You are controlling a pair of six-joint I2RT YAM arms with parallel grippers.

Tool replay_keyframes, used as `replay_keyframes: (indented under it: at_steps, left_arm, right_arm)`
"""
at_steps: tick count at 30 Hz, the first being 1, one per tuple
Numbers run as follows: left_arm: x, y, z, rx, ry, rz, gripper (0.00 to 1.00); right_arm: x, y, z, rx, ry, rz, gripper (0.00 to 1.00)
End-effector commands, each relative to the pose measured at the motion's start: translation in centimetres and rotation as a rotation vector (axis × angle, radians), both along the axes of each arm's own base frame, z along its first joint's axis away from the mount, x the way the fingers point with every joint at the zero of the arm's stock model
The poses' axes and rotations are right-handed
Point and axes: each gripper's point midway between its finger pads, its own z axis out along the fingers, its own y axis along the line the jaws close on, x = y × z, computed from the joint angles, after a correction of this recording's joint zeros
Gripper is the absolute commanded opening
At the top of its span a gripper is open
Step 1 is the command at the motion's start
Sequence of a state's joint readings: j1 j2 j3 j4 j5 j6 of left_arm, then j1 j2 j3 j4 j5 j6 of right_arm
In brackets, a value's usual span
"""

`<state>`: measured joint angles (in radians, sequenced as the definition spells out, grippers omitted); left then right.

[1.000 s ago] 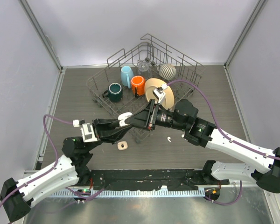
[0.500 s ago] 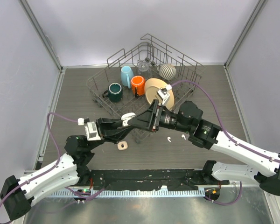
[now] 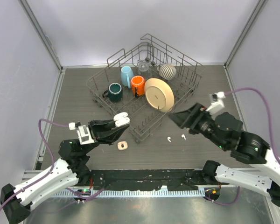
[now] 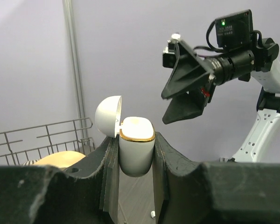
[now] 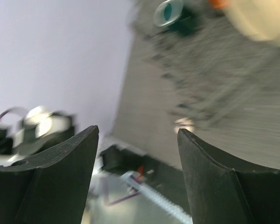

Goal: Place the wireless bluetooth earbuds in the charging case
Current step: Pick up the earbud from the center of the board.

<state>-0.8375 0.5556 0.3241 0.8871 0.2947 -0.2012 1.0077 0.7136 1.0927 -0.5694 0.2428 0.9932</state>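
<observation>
My left jaws are closed tightly on the charging case [image 4: 136,149]. One finger presses on each side of its white body, and in the left wrist view the case stands upright between them. Its lid [image 4: 107,115] is open and leans back to the left, so I can see the gold rim of the opening. From the top camera the case [image 3: 121,119] is held above the bench [image 3: 74,93], near the front corner of the dish rack [image 3: 139,135].

My right jaws stand wide open with nothing between them. The right wrist view is blurred, but the gap between the two fingers is clearly empty. They hang over the right part of the bench, well apart from the case.

The wireless bluetooth earbuds lie on the bench, one [image 3: 169,138] just beside the other [image 3: 183,136], in front of the rack and below the right jaws. Neither is in the case.

A small beige piece [image 3: 122,146] lies on the bench below the case. The rack holds a cream plate [image 3: 159,94], an orange mug [image 3: 138,85], a light blue mug [image 3: 126,74] and a dark green mug [image 3: 115,91].
</observation>
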Motion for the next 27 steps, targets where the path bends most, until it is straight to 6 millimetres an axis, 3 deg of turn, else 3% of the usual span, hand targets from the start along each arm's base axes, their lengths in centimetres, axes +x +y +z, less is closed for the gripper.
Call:
replay_keyframes:
  at_steps: [1,3,11,14,16,23,27]
  left_arm:
    - [-0.3,0.6,0.7,-0.017,-0.020,0.013,0.00]
    - [-0.6,0.7,0.8,-0.021,-0.023,0.001,0.00]
    - [-0.9,0.5,1.1,-0.023,-0.025,-0.023,0.00]
    - [-1.3,0.5,1.5,-0.028,-0.031,-0.038,0.00]
    - [-1.5,0.5,1.8,-0.028,-0.037,-0.047,0.00]
    - [-1.9,1.1,1.6,-0.033,-0.037,-0.043,0.00]
    - [-1.8,1.4,1.2,-0.038,-0.031,-0.027,0.00]
  right_arm:
    - [2.5,-12.5,-6.7,-0.421,0.069,-0.504,0.73]
    - [2.1,-13.6,-9.0,-0.565,0.078,-0.495,0.73]
    - [2.9,-13.7,-17.5,-0.967,0.227,-0.406,0.71]
    - [4.0,-12.9,-20.4,-0.934,0.343,-0.295,0.71]
    - [5.0,-13.4,-22.0,-0.907,0.413,-0.272,0.69]
    - [6.0,-12.5,-25.2,-0.910,0.511,-0.158,0.63]
    - [6.4,-12.4,-27.2,-0.882,0.553,-0.180,0.63]
